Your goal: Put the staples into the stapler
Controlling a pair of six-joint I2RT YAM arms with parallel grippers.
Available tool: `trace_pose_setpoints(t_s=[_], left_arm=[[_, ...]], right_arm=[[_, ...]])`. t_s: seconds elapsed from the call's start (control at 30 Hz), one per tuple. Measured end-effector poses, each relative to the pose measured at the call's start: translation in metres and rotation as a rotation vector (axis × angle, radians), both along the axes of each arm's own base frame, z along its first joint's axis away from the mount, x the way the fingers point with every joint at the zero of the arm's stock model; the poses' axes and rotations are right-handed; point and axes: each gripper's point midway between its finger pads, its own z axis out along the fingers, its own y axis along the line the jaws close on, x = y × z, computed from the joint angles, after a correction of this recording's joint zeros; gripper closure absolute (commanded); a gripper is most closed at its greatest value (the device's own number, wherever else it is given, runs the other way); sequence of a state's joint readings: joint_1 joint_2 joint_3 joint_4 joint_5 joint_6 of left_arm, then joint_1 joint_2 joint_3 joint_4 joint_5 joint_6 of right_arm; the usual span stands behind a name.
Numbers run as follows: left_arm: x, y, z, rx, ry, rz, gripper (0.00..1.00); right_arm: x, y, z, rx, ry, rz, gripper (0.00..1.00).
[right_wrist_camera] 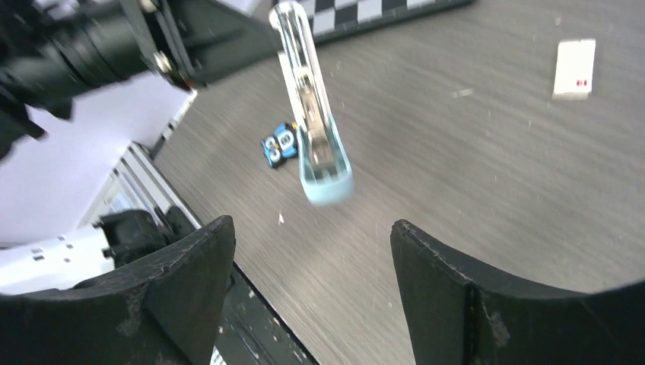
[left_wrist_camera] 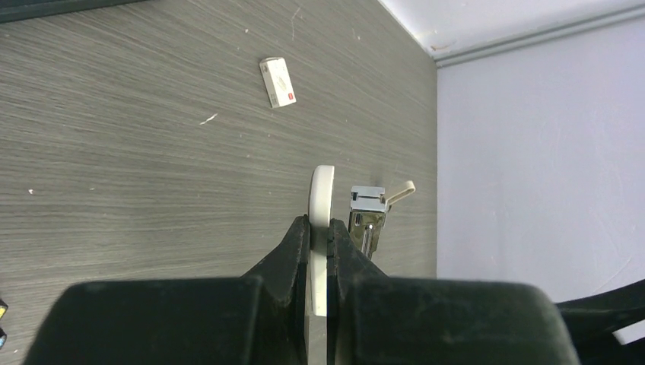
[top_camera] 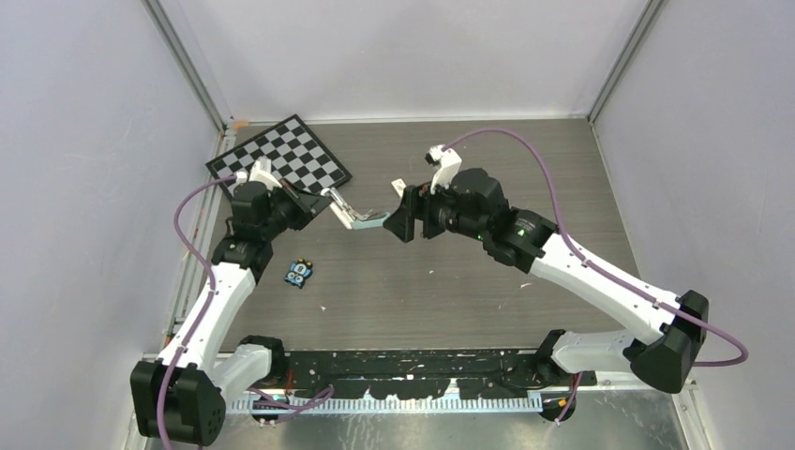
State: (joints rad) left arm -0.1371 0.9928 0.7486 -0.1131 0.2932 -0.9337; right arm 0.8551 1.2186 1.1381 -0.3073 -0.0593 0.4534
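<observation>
Grey tabletop (right_wrist_camera: 471, 175), open pale-blue stapler (right_wrist_camera: 325, 163) aloft

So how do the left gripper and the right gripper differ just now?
The left gripper is shut on the stapler, holding it above the table; the right gripper is open and holds nothing. The left gripper clamps the stapler's white part; the right gripper only faces its pale blue end, apart from it. Both are black.

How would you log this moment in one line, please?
left hand: shut on stapler | right hand: open, facing stapler | stapler: hinged open, aloft
</observation>
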Motion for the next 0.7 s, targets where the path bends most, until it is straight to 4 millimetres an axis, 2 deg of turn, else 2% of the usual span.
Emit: trace_pose_setpoints(t_s=[0.1,0.2,0.5,0.7], left_arm=[[-0.004,-0.004,-0.003,0.009,-0.004,-0.038,1.00],[-0.008,-0.010,-0.005,0.015,-0.006,-0.079,1.00],[-0.020,-0.028,-0.001,0.000,-0.021,-0.188,1.00],[-0.026,-0.035,0.000,-0.008,-0.022,-0.231,1.00]], right_arm=[[0.010,0.010,0.023,0.026,-0.033,-0.002,0.27],[0.021,0.026,0.027,0.019,-0.031,0.006,0.30],[0.032,0.074,-0.018,-0.120,0.022,0.082,0.44],[0.037,0.086,-0.041,-0.181,0.036,0.100,0.52]])
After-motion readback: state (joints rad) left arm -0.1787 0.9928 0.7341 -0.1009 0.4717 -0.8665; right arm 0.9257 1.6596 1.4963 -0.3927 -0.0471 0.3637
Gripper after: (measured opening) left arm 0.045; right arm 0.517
